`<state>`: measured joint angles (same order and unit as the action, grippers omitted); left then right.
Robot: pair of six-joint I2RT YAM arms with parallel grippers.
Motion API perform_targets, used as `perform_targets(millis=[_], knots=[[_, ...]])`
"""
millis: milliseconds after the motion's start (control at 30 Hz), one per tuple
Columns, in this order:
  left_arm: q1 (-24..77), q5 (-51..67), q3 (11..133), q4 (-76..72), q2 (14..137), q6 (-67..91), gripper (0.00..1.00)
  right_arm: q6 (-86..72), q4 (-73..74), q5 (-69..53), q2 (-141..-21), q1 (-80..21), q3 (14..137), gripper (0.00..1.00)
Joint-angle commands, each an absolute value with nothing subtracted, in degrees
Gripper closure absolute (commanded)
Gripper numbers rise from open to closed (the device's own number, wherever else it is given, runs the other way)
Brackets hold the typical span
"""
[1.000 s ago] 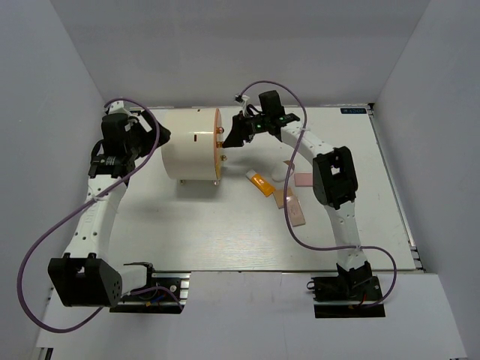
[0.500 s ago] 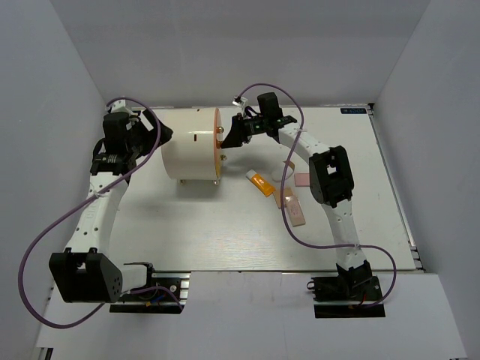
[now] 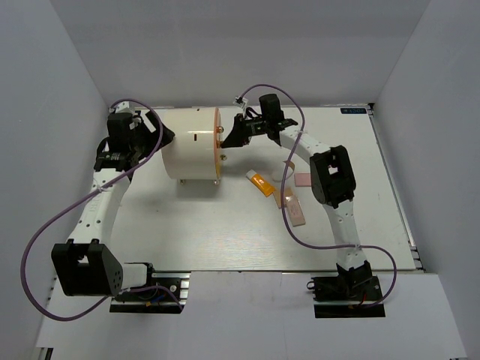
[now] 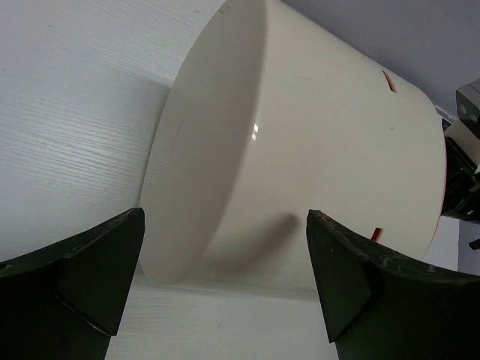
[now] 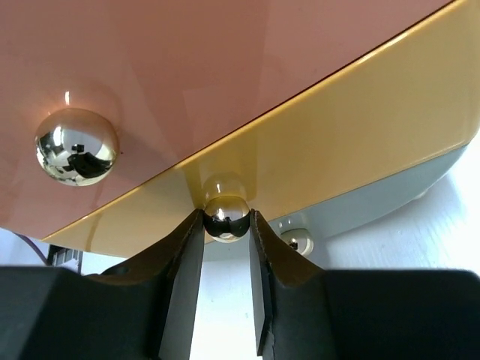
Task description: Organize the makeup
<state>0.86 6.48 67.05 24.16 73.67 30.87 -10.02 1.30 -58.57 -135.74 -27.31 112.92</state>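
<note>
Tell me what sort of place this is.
Probably a robot test cell in a lab: a white table boxed in by plain grey walls, two arms bolted to its near edge, and a few makeup pieces laid out beside a cream drum with gold knobs.

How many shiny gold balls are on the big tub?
3. A big ball on the orange front, upper left; a middle ball pinched in the right gripper; a small ball just right of it. More may be hidden.

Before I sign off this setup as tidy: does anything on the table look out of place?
Yes. The makeup lies loose right of the cream cylinder: the orange-and-white tube askew, beige pieces at odd angles, a pink square beside them.
</note>
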Motion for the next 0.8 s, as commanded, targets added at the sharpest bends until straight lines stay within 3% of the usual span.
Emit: perform_targets(millis=[0, 600, 767], knots=[[0.5, 6.1, 66.4, 22.9, 73.1, 31.1, 0.02, -7.3, 0.7, -58.5, -130.5, -25.8, 108.7, 0.67], [0.5, 4.0, 67.5, 23.6, 72.9, 31.5, 0.02, -2.2, 2.0, -57.8, -122.5, -20.1, 95.3, 0.69], [0.5, 3.6, 67.7, 23.8, 72.0, 31.4, 0.02, -1.4, 3.1, -58.5, -122.3, -19.6, 95.4, 0.65]])
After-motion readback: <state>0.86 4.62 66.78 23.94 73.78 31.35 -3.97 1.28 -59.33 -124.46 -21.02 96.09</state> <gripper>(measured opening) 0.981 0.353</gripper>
